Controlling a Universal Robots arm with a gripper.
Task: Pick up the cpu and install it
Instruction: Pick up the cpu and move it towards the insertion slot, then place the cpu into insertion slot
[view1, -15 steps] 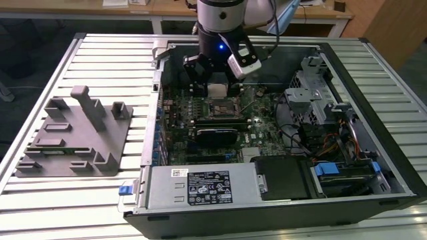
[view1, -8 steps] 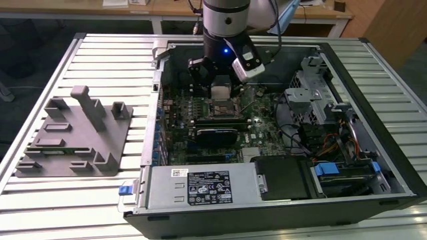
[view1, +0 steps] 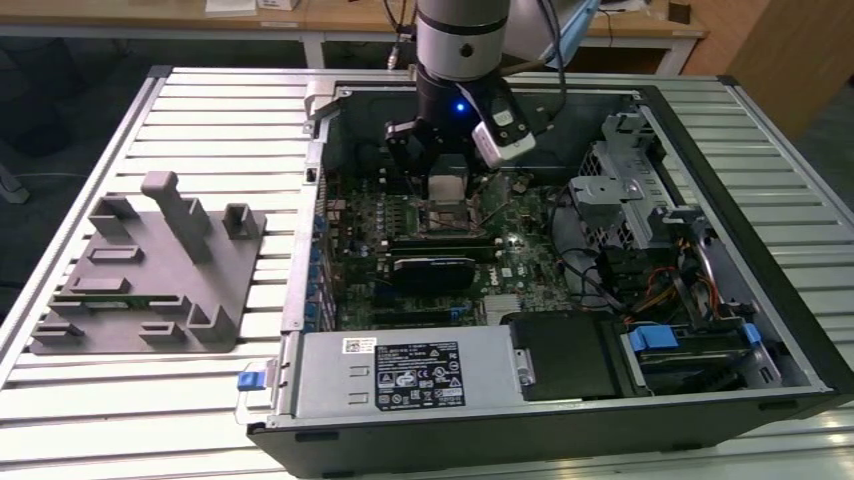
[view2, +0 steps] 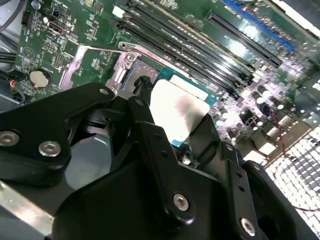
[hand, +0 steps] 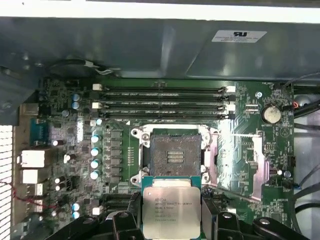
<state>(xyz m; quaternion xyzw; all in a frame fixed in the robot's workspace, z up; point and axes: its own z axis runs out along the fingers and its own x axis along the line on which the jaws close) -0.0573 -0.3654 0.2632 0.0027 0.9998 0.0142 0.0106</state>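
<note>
Jaws clenched on the cpu (hand: 171, 210) by opposite edges, holding it flat near the open socket (hand: 176, 155), presumably so it seats level.

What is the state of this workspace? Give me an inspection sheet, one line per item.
Surface: slatted metal table carrying an open computer case.
Job's things: cpu held above the motherboard, at the edge of the socket; the socket is open and empty, so the cpu is not seated.
Clutter: grey fixture tray on the table at the exterior view's left, apart from the case.
Grippers: gripper shut on the cpu, one finger on each side.
Cables: coloured wires inside the case at the exterior view's right, away from the socket.
Surroundings: wooden desk behind the table.
</note>
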